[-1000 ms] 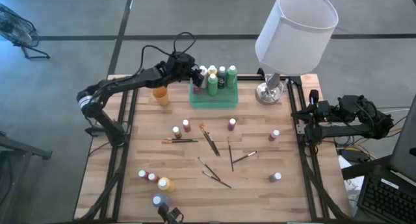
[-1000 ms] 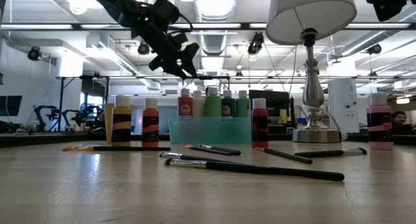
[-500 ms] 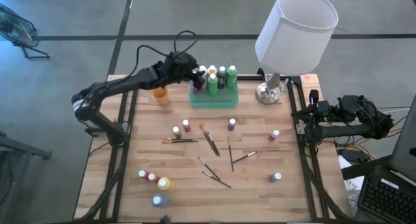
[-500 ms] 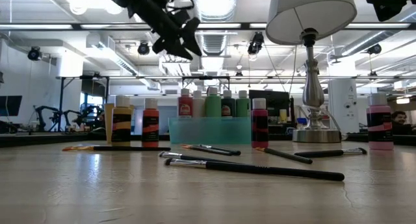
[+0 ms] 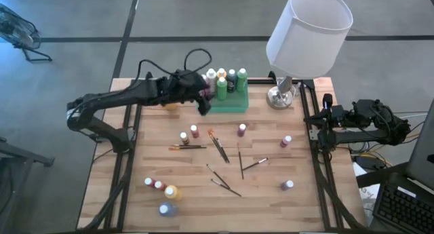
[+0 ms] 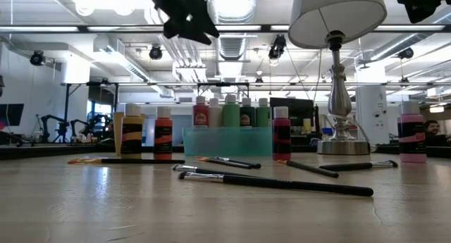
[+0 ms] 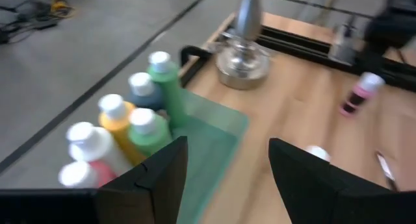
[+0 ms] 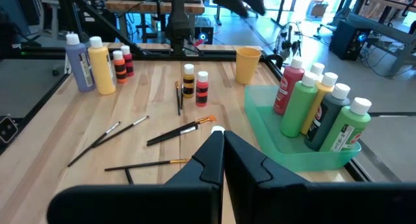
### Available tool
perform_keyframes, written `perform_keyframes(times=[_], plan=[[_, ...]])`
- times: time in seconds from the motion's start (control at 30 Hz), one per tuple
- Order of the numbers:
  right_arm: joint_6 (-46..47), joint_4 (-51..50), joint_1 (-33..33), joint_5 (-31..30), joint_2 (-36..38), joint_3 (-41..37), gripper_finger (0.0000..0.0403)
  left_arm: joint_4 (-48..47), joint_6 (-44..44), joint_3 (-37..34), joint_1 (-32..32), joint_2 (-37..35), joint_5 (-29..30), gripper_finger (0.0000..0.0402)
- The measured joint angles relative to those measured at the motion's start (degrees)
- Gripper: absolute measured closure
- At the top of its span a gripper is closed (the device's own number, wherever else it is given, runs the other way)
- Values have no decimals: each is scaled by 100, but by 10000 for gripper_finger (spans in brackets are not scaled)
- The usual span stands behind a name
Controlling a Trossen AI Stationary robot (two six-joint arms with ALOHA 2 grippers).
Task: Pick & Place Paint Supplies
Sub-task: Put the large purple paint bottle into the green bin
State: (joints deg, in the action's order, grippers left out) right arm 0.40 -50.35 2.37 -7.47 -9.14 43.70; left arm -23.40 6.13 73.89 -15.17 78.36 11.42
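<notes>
left tool (image 5: 203, 104) open and empty, raised over near left corner of green tray (image 5: 234, 105) holding bottles (image 5: 222, 87); right tool (image 8: 223, 146) closed, at right table (image 5: 271, 193) edge.

Robotics lab or workshop, open-plan. Low view shows an exposed ceiling with strip lights (image 6: 232, 2), other benches and a second robot arm (image 6: 53, 123) behind the wooden table (image 5: 271, 193). Concrete floor (image 5: 68, 64), cables and a keyboard (image 5: 400, 210) beside the rig.

- No legible text, brand, number or sign in any view.
- Bottles (image 8: 338, 130) in the tray (image 8: 289, 152) carry labels; print too small to read.
</notes>
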Motion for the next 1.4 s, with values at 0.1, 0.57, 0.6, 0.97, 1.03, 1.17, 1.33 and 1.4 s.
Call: perform_keyframes(times=[0.1,0.57,0.6,0.97,1.03,1.17,1.33,1.4], plan=[[-1,1,-1,0,1,-2,394,-250,47,0,338,-132,4,181],[0,1,0,0,1,0,394,-1018,950,-2,2253,-458,265,183],[0,0,-2,0,0,-2,394,-1016,993,-2,2410,-458,316,184],[0,0,-2,-2,0,-2,394,-1120,1474,-2,4065,-458,453,220],[-2,0,-2,-2,0,0,394,-1126,1548,-1,4357,-458,432,222],[-1,0,-1,-1,1,0,394,-1156,1757,-2,4923,-458,232,223],[0,0,-2,-2,0,-2,394,-1156,1973,0,5575,-458,199,223],[-2,0,0,-1,0,-1,394,-1150,2075,0,5789,-458,200,223]])
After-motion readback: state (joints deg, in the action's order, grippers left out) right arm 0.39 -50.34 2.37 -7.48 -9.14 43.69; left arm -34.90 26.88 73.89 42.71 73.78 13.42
